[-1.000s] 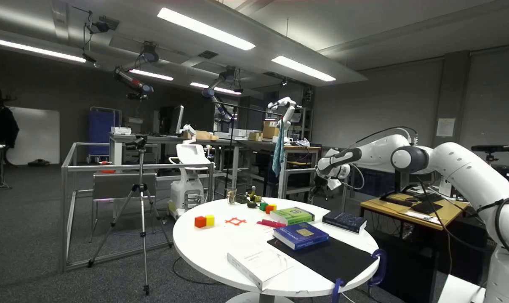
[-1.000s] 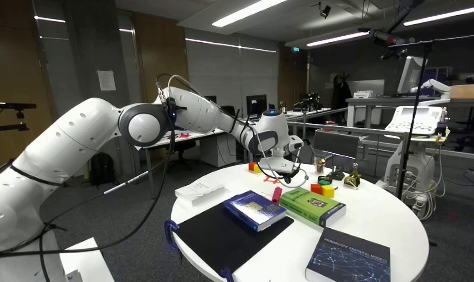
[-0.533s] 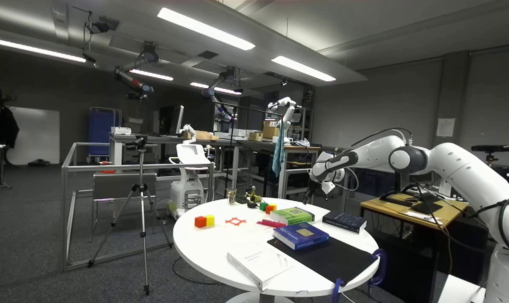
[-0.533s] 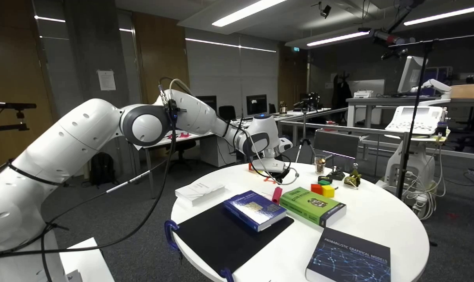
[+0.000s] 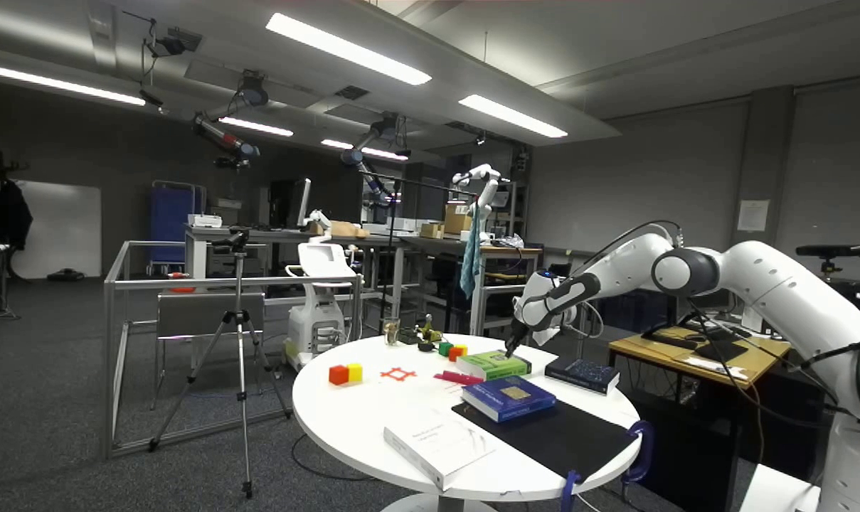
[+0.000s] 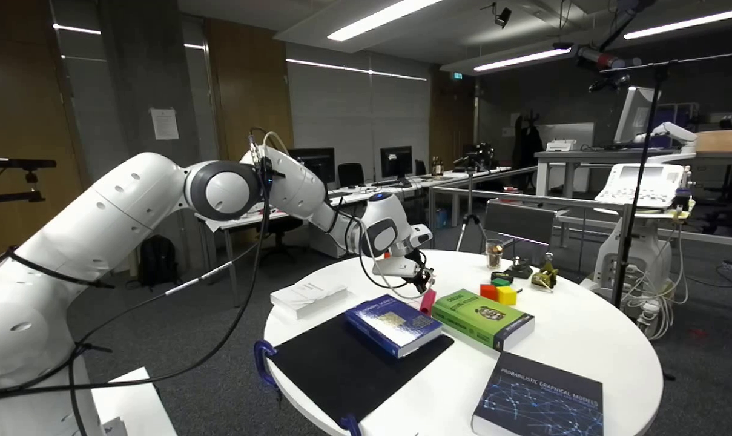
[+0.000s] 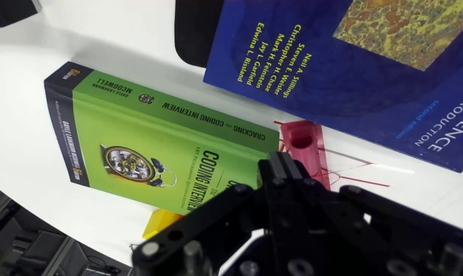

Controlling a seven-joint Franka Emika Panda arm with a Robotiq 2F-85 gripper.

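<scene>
Wrist view: my hand [image 7: 284, 160] has its fingers together, tip against tip, with nothing that I can see held between them. The green book [image 7: 139, 126], Cracking the Coding Interview, lies flat on the bench [image 7: 108, 19], front cover up, stretching away from my fingertips [image 7: 278, 168] toward the upper left. The tips cover part of its nearer short end in this view. The pink piece [image 7: 302, 153], a part with a round opening, lies just beside that same end, directly past the tips and partly hidden by my fingers. Contact with either one: cannot tell.

The blue book [image 7: 323, 73]: to the upper right of the fingertips, beyond the pink piece, lying flat and partly over the black mat [image 7: 195, 27]. The yellow cube [image 7: 158, 224]: left of my hand, partly behind the green book's long edge.

In an exterior view the fingertips [image 5: 511, 347] overlap the edge of the green book's cover. In an exterior view my hand [image 6: 425, 280] shows past the green book's end, above the pink piece, angled down from the arm [image 6: 293, 188].

The red cube [image 6: 488, 292] and yellow cube stand side by side near the green book. The dark book [image 6: 541, 393], Probabilistic Graphical Models, lies flat past the green book's other end, well apart from my hand. The white book [image 5: 437, 442]: flat near the bench rim, across the blue book from the green one. The purple clamp [image 5: 648, 449]: on the rim at a corner of the mat.
</scene>
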